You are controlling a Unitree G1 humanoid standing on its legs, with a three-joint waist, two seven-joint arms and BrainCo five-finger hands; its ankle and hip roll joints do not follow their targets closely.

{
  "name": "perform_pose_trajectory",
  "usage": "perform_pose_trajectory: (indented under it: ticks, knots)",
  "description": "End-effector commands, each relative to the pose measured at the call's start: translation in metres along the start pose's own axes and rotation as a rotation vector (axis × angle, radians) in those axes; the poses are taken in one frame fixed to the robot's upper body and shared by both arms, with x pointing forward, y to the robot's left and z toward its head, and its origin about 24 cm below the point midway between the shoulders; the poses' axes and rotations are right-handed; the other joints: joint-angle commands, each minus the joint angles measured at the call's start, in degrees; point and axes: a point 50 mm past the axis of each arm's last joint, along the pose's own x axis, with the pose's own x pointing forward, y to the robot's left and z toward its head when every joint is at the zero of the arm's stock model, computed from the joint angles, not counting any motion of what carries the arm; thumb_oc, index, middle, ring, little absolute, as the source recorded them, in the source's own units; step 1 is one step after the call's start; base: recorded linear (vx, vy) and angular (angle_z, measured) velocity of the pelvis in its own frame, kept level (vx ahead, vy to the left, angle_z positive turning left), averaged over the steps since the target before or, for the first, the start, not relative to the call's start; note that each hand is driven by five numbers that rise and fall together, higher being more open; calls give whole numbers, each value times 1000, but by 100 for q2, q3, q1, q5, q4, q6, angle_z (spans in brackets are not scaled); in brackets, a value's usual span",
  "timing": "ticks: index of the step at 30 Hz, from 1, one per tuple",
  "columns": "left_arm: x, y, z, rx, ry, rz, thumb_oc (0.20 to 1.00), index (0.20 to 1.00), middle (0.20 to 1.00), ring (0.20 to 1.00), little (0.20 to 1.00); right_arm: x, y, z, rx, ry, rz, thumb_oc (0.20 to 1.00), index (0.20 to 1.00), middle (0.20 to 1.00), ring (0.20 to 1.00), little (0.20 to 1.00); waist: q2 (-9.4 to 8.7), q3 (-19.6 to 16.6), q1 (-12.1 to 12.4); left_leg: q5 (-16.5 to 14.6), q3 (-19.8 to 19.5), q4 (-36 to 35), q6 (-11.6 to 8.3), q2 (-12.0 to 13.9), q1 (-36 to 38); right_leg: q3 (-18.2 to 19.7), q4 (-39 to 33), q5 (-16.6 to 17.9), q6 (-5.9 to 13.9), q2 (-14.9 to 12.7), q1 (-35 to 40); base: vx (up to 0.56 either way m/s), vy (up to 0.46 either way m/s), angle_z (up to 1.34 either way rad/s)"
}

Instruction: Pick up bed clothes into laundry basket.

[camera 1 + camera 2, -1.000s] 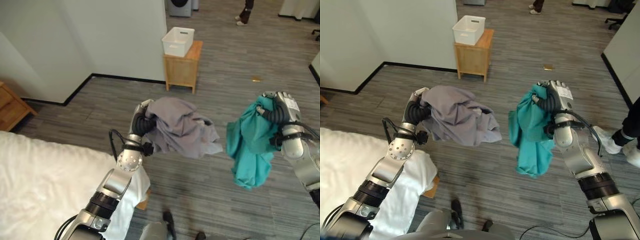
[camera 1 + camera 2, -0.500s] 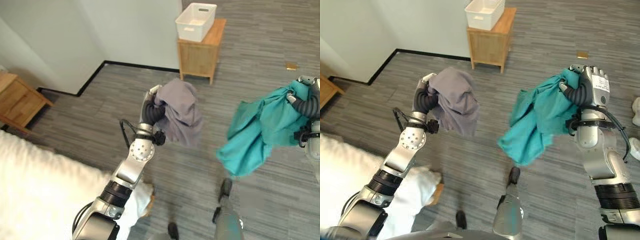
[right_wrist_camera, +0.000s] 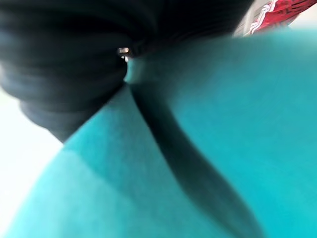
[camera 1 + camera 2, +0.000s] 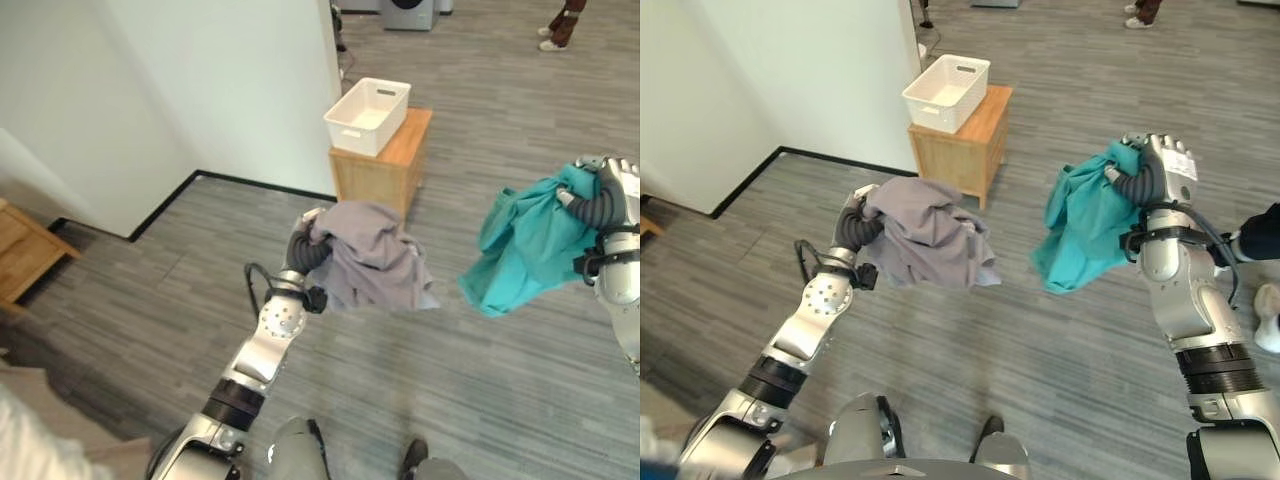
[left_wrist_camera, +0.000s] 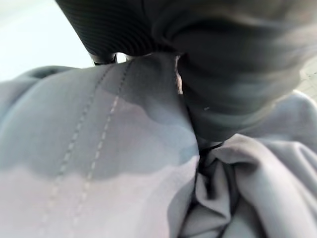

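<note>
Left hand (image 4: 862, 215) clenched on grey cloth (image 4: 930, 247), held up in the air over the floor (image 4: 1020, 330); cloth hangs bunched from the hand. Right hand (image 4: 1155, 172) clenched on teal cloth (image 4: 1083, 232), also held aloft, well apart from the grey one. White basket (image 4: 946, 92) sits on a small wooden cabinet (image 4: 962, 140) by the wall, beyond both cloths.
</note>
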Motion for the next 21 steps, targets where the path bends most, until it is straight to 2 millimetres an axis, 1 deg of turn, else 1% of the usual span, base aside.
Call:
perform_pose_trajectory:
  ticks: [1,2,3,4,5,6,7,8,9,10,11,13,14,15,16,17,18,19,20,21]
  knots:
    - [12,16,50,-27,-243,49,200,200,200,200,200,23,-41,35,-16,-208,-117,200,200,200,200,200,81,-127,505,564,182,-320,-172,95,491,171,43,-388,1012,-787,444,635,65,-17]
    - [11,16,49,-25,-236,42,200,200,200,200,200,22,-37,34,-8,-198,-102,200,200,200,200,200,68,-195,585,615,83,-320,-133,31,476,255,43,-478,1007,-678,649,618,8,-28]
    - [11,15,50,-23,-237,33,200,200,200,200,200,20,-34,33,-2,-190,-94,200,200,200,200,200,33,-207,624,706,-23,-306,-85,-30,481,372,43,-524,931,-596,774,648,8,-37]
    - [10,17,46,-13,-222,35,200,200,200,200,200,19,-32,31,-18,-183,-91,200,200,200,200,200,-6,-284,724,802,-51,-306,21,-75,531,461,125,-573,866,-466,989,557,16,-16]
    - [11,16,48,-10,-223,29,200,200,200,200,200,17,-29,30,-7,-175,-88,200,200,200,200,200,-55,-268,788,781,56,-277,157,-150,672,573,704,-550,901,-507,890,557,49,-10]
    - [11,17,47,-13,-215,33,200,200,200,200,200,15,-27,32,0,-178,-90,200,200,200,200,200,-77,-231,742,714,162,-247,266,-197,839,547,1393,-483,1011,-621,802,295,49,2]
    - [11,17,47,-12,-216,33,200,200,200,200,200,15,-27,32,0,-179,-91,200,200,200,200,200,-77,-233,782,724,209,-256,281,-187,844,596,1452,-493,1015,-639,746,356,120,-3]
    - [14,19,50,7,-226,41,200,200,200,200,200,14,-25,36,12,-178,-103,200,200,200,200,200,-11,-59,535,514,305,-182,425,-133,1227,632,2924,98,1191,-1075,-59,284,99,14]
    - [16,19,51,26,-231,43,200,200,200,200,200,15,-26,38,11,-185,-115,200,200,200,200,200,-30,-12,434,399,377,-229,416,-133,1465,524,3302,277,1191,-1391,-508,390,95,12]
    - [20,19,55,32,-246,44,200,200,200,200,200,17,-27,38,14,-182,-123,200,200,200,200,200,-36,-29,381,301,414,-265,418,-147,1596,459,3235,384,1191,-1534,-739,308,13,18]
    - [22,18,58,36,-260,39,200,200,200,200,200,18,-30,37,10,-175,-135,200,200,200,200,200,-95,-5,282,178,378,-309,391,-272,1746,346,3103,297,1191,-1656,-856,348,-3,37]
    - [23,14,63,39,-279,30,200,200,200,200,200,16,-34,28,-4,-144,-149,200,200,200,200,200,-125,2,94,39,329,-379,337,-408,1965,163,2455,203,1089,-1583,-1042,373,-45,70]
    - [23,12,63,41,-280,23,200,200,200,200,200,14,-36,22,-11,-122,-153,200,200,200,200,200,-134,-17,21,-84,271,-369,289,-449,2072,26,2040,118,1072,-1512,-966,380,-100,81]
    - [23,10,62,47,-278,16,200,200,200,200,200,11,-37,14,-19,-89,-152,200,200,200,200,200,-164,-19,-76,-184,204,-401,251,-521,2199,19,1583,113,1036,-1391,-1042,393,-127,75]
    - [24,7,61,46,-273,7,200,200,200,200,200,8,-38,6,-33,-58,-152,200,200,200,200,200,-184,-32,-165,-286,117,-420,207,-562,2301,65,1143,185,1030,-1280,-1089,258,-91,60]
    - [23,7,61,46,-273,4,200,200,200,200,200,7,-38,5,-34,-56,-152,200,200,200,200,200,-174,-37,-163,-293,105,-415,203,-550,2302,43,1085,210,1030,-1258,-1052,356,-156,55]
    - [24,2,59,36,-265,-9,200,200,200,200,200,2,-39,-3,-44,-21,-149,200,200,200,200,200,-196,-67,-290,-435,55,-443,121,-550,2498,78,619,465,1104,-1284,-1202,335,-183,57]
    - [24,2,57,36,-255,-10,200,200,200,200,200,-2,-39,-7,-55,-2,-151,200,200,200,200,200,-196,-79,-316,-494,71,-443,88,-543,2593,13,462,633,1141,-1341,-1215,434,-266,65]
    - [24,2,56,36,-250,-5,200,200,200,200,200,-4,-39,-10,-61,13,-159,200,200,200,200,200,-208,-114,-332,-524,119,-452,61,-535,2673,-129,377,773,1166,-1461,-1283,223,-156,65]
    - [24,2,56,36,-249,-6,200,200,200,200,200,-4,-39,-10,-63,14,-158,200,200,200,200,200,-192,-114,-323,-561,121,-445,49,-514,2698,-134,339,774,1169,-1432,-1242,213,-144,53]
